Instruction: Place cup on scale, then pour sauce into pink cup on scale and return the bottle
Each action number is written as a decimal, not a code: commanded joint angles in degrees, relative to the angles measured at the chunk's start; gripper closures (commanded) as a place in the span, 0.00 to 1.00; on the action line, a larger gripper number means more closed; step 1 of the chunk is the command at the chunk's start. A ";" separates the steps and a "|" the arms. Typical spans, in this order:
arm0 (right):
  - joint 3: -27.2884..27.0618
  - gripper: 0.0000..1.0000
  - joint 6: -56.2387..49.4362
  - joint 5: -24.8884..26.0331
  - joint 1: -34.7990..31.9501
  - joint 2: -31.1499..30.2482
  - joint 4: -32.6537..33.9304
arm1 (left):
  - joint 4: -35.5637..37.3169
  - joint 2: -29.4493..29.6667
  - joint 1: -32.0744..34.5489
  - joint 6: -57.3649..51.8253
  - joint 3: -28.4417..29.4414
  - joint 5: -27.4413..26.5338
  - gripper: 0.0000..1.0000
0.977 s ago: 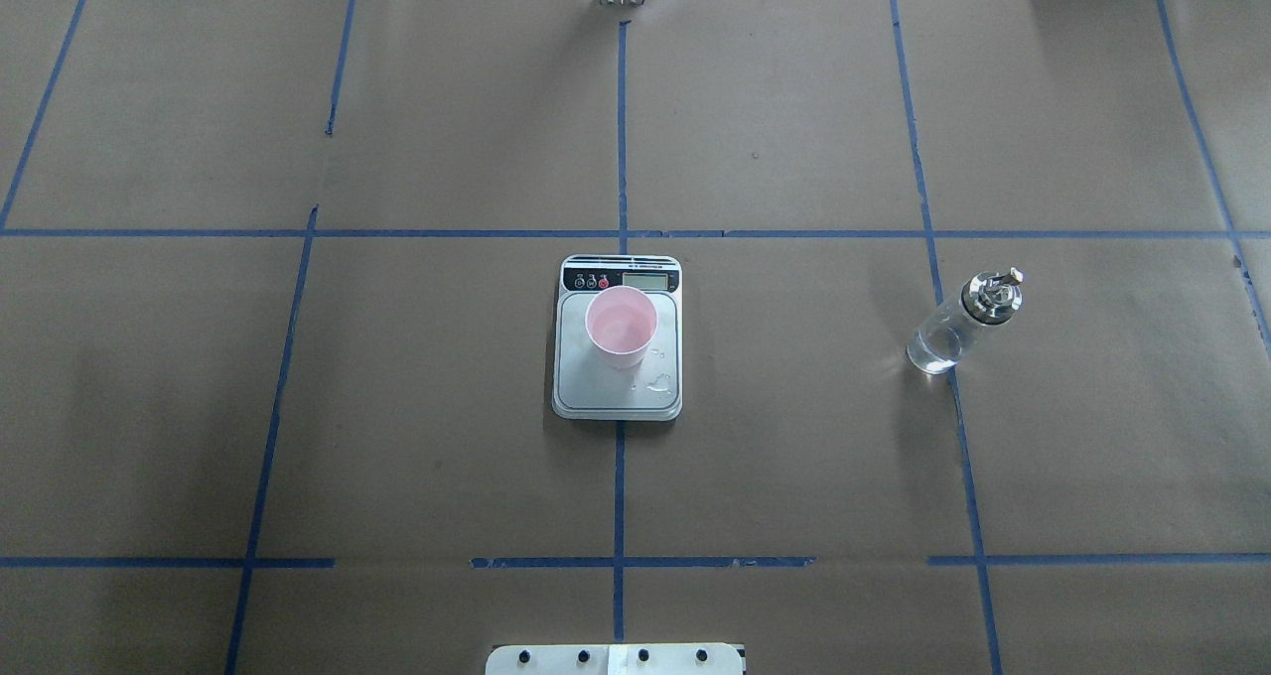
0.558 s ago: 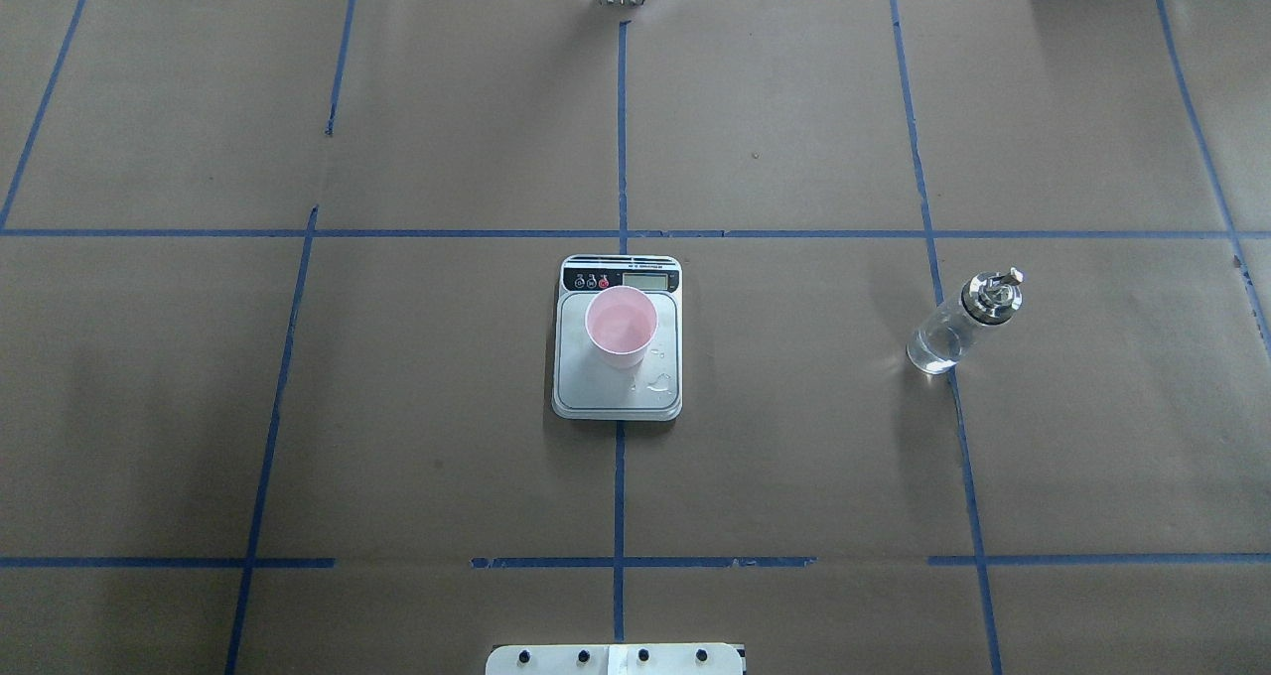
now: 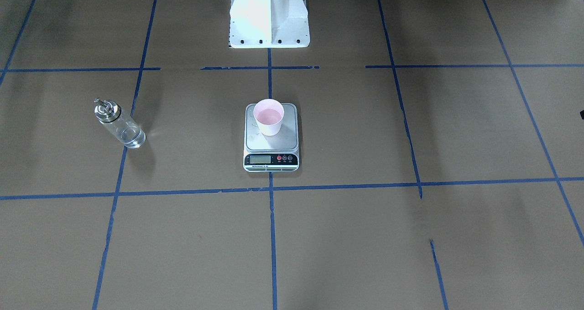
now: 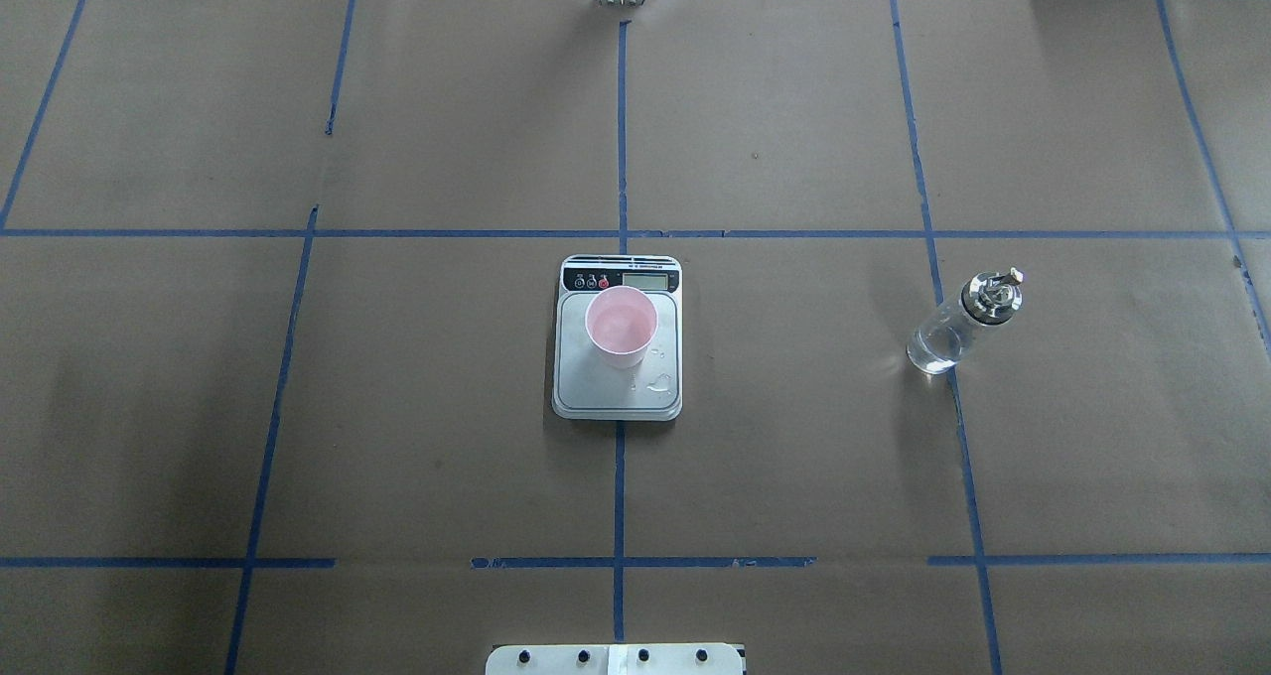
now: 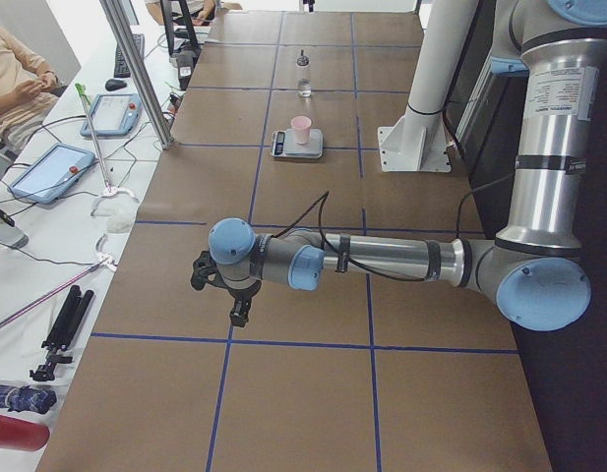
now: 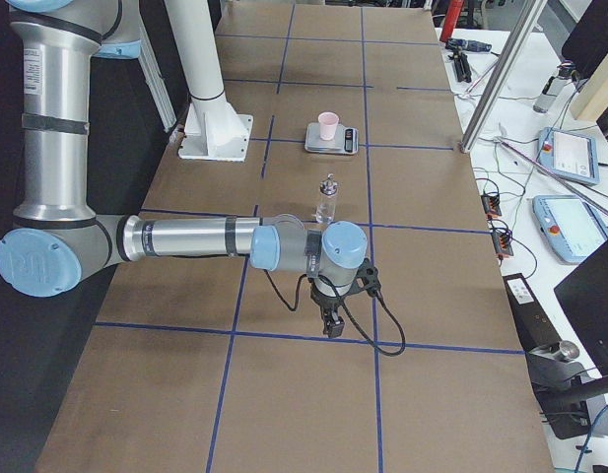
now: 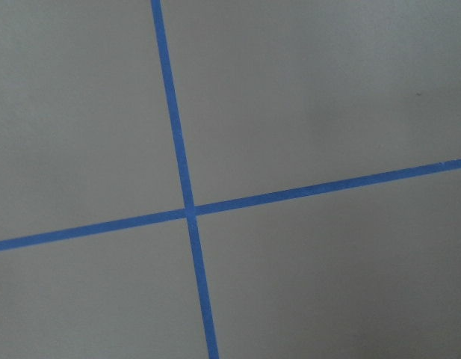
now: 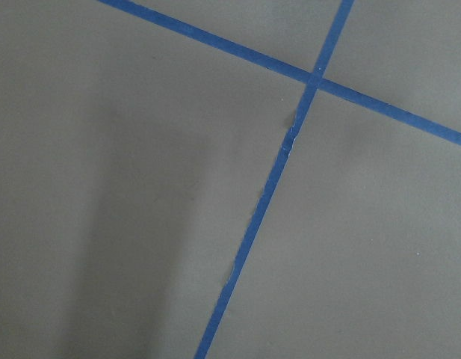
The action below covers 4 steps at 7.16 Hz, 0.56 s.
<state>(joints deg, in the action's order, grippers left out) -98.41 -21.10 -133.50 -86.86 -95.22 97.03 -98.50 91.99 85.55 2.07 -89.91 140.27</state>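
The pink cup (image 4: pixel 621 328) stands upright on the far half of the scale (image 4: pixel 617 389), near its black display strip; a few clear droplets lie on the steel platform. The glass bottle (image 4: pixel 958 323) with its silver cap stands upright on the paper to the right, clear sauce in it, nothing holding it. My left gripper (image 5: pixel 237 311) hangs over the table far out on my left, seen only in the exterior left view. My right gripper (image 6: pixel 331 323) hangs beyond the bottle (image 6: pixel 326 200) at the other end. I cannot tell whether either is open or shut.
Brown paper with blue tape lines covers the table. The robot's white base (image 3: pixel 269 16) stands on the near side of the scale (image 3: pixel 271 142). Tablets, cables and a metal post (image 5: pixel 136 69) line the operators' bench, where a person (image 5: pixel 13 74) sits. Both wrist views show only paper and tape.
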 commanded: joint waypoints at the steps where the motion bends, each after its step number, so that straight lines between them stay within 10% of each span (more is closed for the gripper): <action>1: 0.41 0.00 0.00 -0.27 -0.06 -0.05 0.00 | -0.20 -0.67 0.15 -0.14 -0.45 -0.51 0.00; 4: 0.33 0.00 0.00 -0.36 -0.06 -0.05 0.00 | -0.11 -0.14 0.23 -0.32 -2.03 -3.16 0.00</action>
<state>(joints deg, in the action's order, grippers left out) -98.06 -21.09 -133.78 -86.92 -95.27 97.03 -98.59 91.70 85.76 1.85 -91.52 137.37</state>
